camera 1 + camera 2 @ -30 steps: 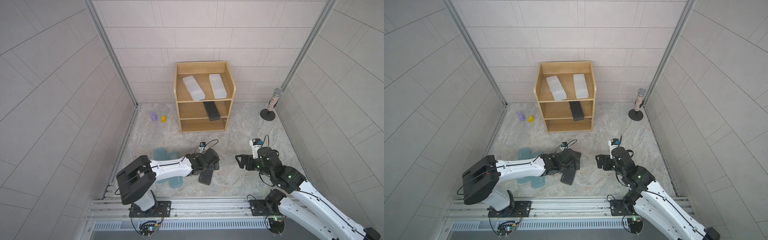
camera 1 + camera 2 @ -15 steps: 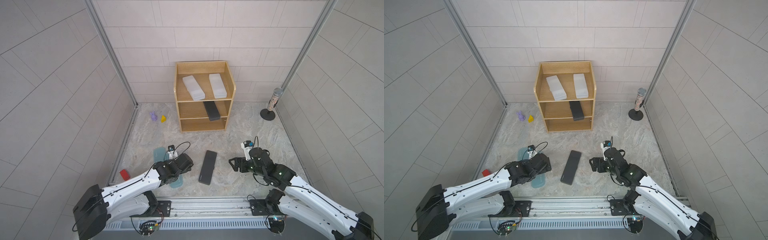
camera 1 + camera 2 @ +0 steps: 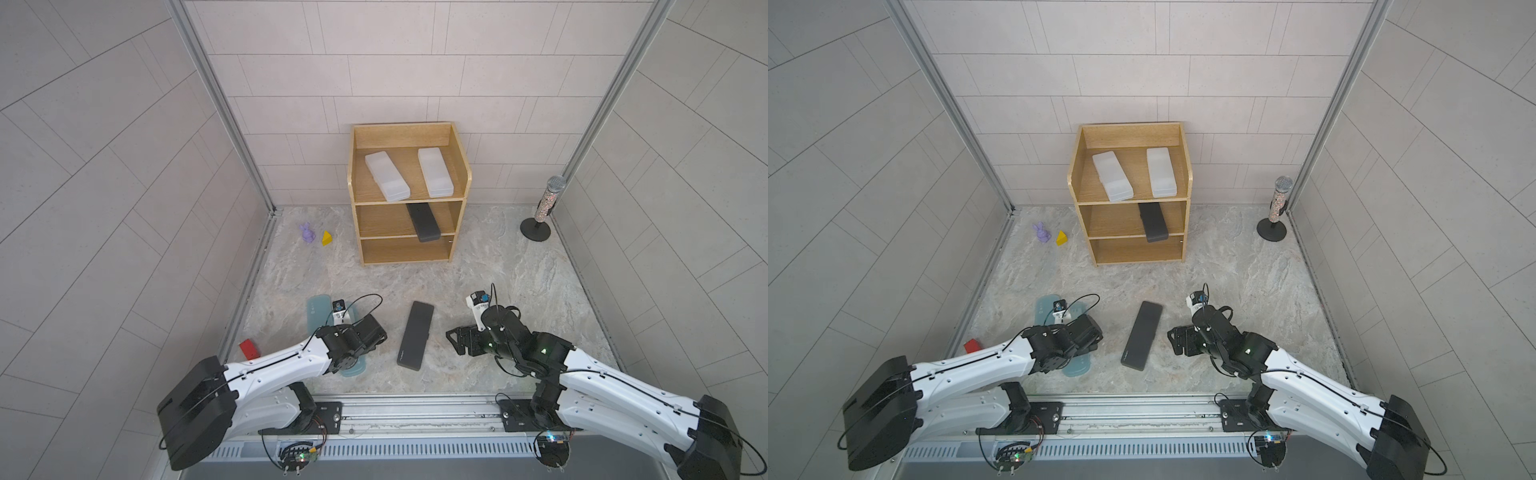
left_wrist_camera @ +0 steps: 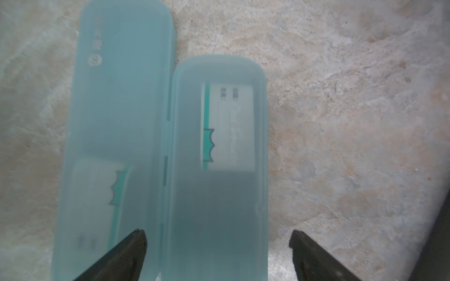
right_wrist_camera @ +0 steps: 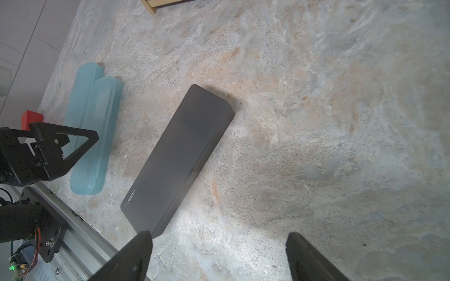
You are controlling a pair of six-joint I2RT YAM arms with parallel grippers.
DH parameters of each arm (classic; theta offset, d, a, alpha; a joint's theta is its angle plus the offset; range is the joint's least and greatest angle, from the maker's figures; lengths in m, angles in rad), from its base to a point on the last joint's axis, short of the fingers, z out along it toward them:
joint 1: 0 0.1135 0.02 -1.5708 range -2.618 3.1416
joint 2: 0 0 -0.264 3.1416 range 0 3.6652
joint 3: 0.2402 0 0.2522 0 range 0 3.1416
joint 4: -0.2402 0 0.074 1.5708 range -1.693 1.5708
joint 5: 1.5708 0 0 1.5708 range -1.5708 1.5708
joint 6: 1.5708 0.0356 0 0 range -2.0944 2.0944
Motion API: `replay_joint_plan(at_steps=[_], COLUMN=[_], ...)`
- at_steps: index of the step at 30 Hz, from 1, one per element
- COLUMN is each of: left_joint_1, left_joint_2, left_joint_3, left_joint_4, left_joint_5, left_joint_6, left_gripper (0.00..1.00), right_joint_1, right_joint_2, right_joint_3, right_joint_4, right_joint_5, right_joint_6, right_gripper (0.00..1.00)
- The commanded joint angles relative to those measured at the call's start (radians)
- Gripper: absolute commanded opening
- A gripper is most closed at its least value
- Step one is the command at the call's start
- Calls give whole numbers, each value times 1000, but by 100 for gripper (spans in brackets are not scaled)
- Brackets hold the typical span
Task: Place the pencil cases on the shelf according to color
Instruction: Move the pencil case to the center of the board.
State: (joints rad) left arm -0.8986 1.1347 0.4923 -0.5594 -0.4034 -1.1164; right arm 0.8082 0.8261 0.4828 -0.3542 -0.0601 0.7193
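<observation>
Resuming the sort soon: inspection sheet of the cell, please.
Surface: marbled tabletop, nothing spilled.
Job's things: shelf holds two white cases on top tier, one black case jutting from middle tier; second black case and two teal cases lie on the tabletop.
Clutter: red block by left wall; purple figure and yellow wedge beside shelf; microphone stand in far right corner.
Grippers: left gripper open over the teal cases; right gripper open beside the second black case, empty.
Cables: black loop at each wrist, no snag seen.
Surroundings: tiled walls, metal rail in front.
</observation>
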Motion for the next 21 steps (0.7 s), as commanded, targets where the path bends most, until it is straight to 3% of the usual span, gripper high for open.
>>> replay_joint_plan(at_steps=[1, 12, 16, 21], left_joint_1=[4, 3, 3, 6], left_joint_2=[24, 167, 82, -66], left_joint_3=[-28, 54, 37, 4], left_joint_4=[108, 191, 159, 104], left_joint_5=[41, 118, 85, 31], left_joint_6=[-20, 30, 46, 106], left_gripper=[100, 100, 100, 100], right_joint_1=[5, 18, 40, 183], right_joint_2=[8, -9, 31, 141], right_joint_3=[-5, 8, 66, 134], right_joint_4=[15, -42, -111, -120], right_joint_5=[39, 71, 103, 225], right_joint_6=[8, 21, 58, 125], right_gripper=[91, 92, 95, 99])
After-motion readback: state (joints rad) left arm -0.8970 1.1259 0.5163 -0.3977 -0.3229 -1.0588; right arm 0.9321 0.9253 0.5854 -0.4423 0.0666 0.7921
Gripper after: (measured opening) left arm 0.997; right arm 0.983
